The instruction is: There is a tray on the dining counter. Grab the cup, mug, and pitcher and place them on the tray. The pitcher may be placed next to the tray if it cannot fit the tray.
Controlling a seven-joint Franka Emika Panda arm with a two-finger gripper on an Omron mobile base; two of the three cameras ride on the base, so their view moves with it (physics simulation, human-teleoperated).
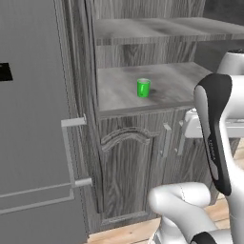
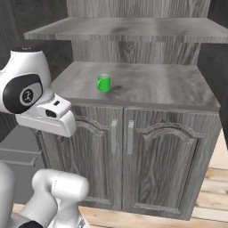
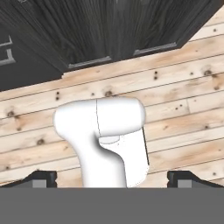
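The green mug [image 1: 143, 88] [image 2: 103, 83] stands upright on a grey wood-grain counter top [image 1: 176, 86] [image 2: 160, 87] above cabinet doors, under a shelf. My gripper [image 3: 112, 179] points down at the plank floor, well short of the mug and higher than the counter top. Its two dark fingertips [image 3: 43, 177] stand far apart, open, with nothing between them. The tray, dining counter, cup and pitcher are out of view.
A shelf [image 1: 162, 28] [image 2: 133, 29] overhangs the counter top not far above the mug. Cabinet doors [image 1: 126, 171] [image 2: 160, 164] close the front below. A tall grey appliance with a bar handle [image 1: 71, 152] stands to the left. The floor is light wood [image 3: 175, 96].
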